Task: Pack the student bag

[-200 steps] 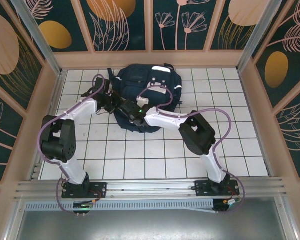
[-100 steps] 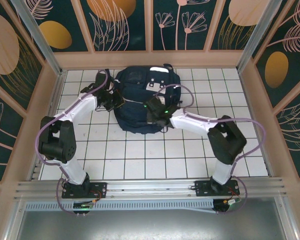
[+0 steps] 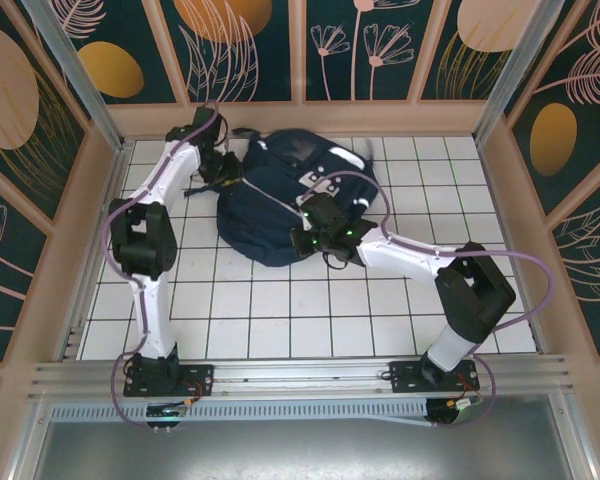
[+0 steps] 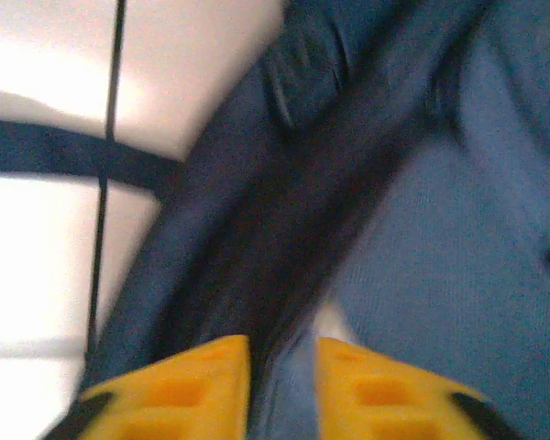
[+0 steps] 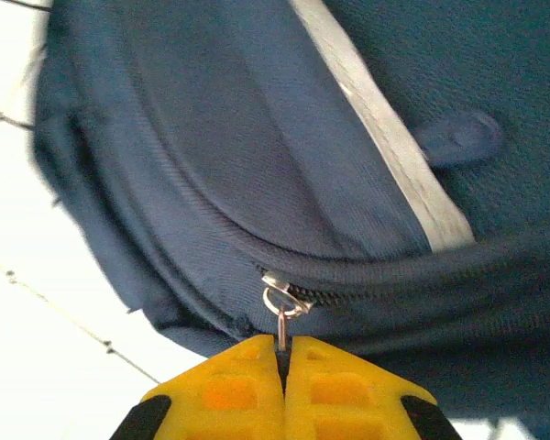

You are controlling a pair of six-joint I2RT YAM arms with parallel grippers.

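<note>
The student bag (image 3: pixel 280 205) lies slumped on the far middle of the white tiled tabletop (image 3: pixel 260 300), striped front upward. Along its near edge a zip runs under a curved pocket seam, and a small metal zipper pull (image 5: pixel 280 310) hangs from the slider there. The right pincer (image 5: pixel 282 353) is pressed together on that pull, its yellow tips meeting with only the thin tab between them. Just above, a grey-white reflective stripe (image 5: pixel 385 137) crosses the fabric. At the bag's far-left corner the left pincer (image 4: pixel 282 362) stands slightly spread, and a dark band (image 4: pixel 321 211) of the bag runs down into the gap (the view is blurred, so I cannot tell whether the pads touch it). A loose navy strap (image 4: pixel 55 151) trails over the tiles beside it.

The step in hand looks like working the zip so the bag can be packed. To do it well, the right arm should draw the pull along the line of the teeth and follow the curve, staying low to the fabric. The tab is thin, and a sideways tug could slip it free. The soft bag will likely drag along unless anchored, so the left pincer ought to close on the band or seam and hold against the direction of travel.
</note>
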